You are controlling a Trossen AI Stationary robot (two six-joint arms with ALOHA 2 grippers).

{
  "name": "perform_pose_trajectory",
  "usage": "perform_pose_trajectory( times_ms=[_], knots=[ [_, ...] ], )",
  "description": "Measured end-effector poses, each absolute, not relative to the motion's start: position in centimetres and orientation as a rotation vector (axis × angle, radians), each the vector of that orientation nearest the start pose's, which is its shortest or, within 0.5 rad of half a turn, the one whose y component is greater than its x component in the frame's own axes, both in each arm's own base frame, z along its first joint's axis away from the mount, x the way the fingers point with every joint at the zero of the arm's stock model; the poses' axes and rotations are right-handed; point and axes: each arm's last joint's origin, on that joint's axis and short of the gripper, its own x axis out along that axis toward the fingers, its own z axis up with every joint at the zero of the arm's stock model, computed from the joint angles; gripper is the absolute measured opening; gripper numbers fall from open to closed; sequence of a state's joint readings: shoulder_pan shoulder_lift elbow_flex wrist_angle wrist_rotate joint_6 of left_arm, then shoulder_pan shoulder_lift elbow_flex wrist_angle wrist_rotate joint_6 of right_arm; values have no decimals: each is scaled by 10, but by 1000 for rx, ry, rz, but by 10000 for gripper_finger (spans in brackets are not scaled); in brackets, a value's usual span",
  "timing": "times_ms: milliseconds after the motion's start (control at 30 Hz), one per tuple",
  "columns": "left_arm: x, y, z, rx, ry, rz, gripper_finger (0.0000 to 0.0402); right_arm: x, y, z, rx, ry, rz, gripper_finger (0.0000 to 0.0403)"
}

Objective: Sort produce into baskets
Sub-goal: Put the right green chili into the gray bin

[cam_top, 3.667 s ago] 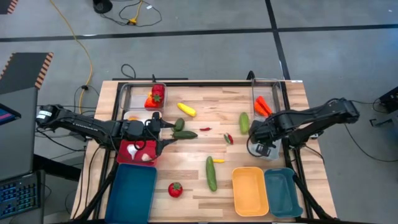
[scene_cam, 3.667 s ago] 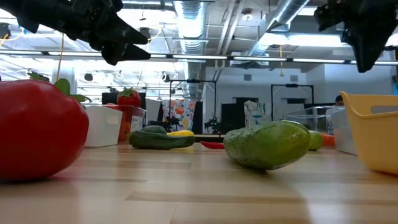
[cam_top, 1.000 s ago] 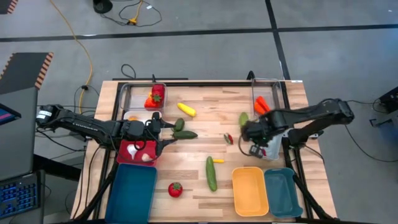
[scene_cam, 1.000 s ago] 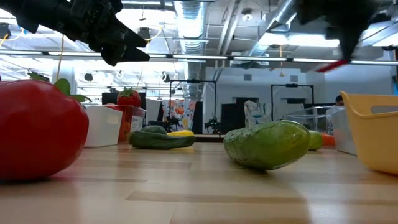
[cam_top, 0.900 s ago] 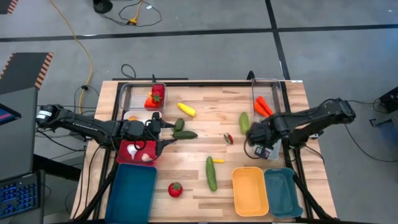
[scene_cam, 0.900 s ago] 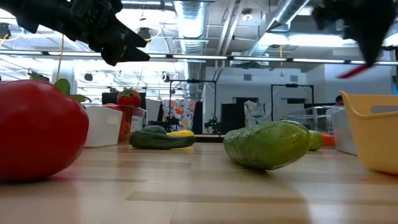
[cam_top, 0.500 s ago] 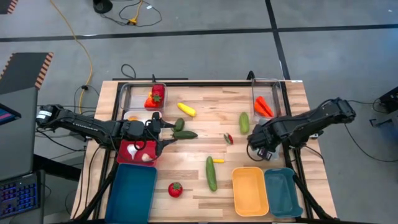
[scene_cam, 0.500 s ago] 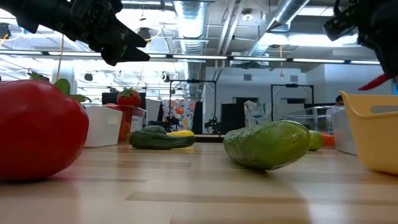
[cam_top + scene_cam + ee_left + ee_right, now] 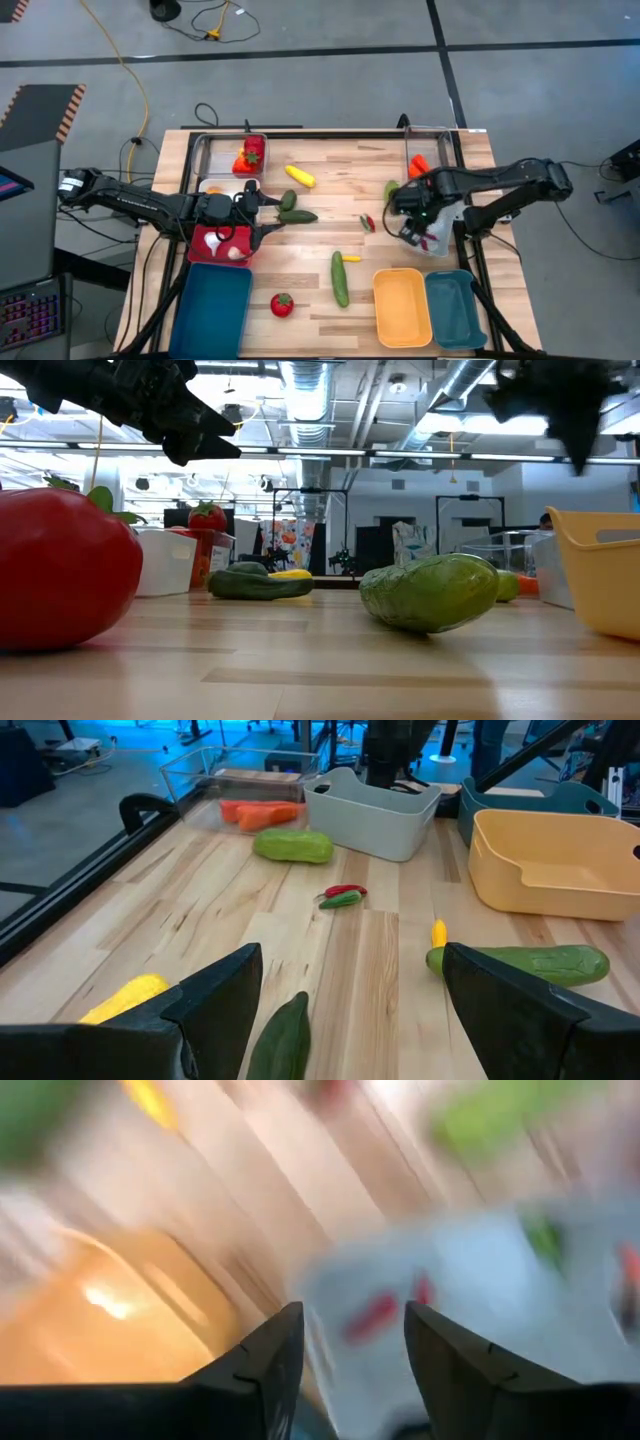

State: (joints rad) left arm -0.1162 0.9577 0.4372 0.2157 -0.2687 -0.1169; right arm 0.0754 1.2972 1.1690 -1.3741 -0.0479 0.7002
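Baskets in the high view:
- Two clear baskets at the table's far edge. The left one holds a red tomato and red and orange peppers; the right one holds orange carrots.
- One red basket on the left side, holding white garlic.
- One large dark teal basket at the near left corner.
- One yellow basket and one small teal basket, side by side at the near right.
- One white basket, under the right arm.

Loose produce on the table:
- Four green cucumbers: two dark, one long, one pale.
- One yellow squash.
- One red tomato.
- One red chilli and one green chilli, side by side.
- One small yellow chilli.

Left gripper: fingers spread, nothing between them. It hangs above the table beside the red basket.

Right gripper: fingers apart and empty, above the white basket. A blurred red piece lies in that basket.
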Motion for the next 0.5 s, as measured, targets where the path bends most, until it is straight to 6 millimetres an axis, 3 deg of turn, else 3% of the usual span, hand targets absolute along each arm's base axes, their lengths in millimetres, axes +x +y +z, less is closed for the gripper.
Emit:
perform_pose_trajectory(
  times_ms=[267, 367, 500],
  knots=[
    [201, -16, 221, -57, 291, 168, 297, 257, 10, 294, 269, 933, -207, 192],
    [201, -16, 221, -57, 290, 168, 297, 271, 8, 290, 213, 862, -205, 189],
    [201, -16, 221, -56, 295, 169, 297, 286, 3, 269, 205, 929, -251, 185]
  ],
)
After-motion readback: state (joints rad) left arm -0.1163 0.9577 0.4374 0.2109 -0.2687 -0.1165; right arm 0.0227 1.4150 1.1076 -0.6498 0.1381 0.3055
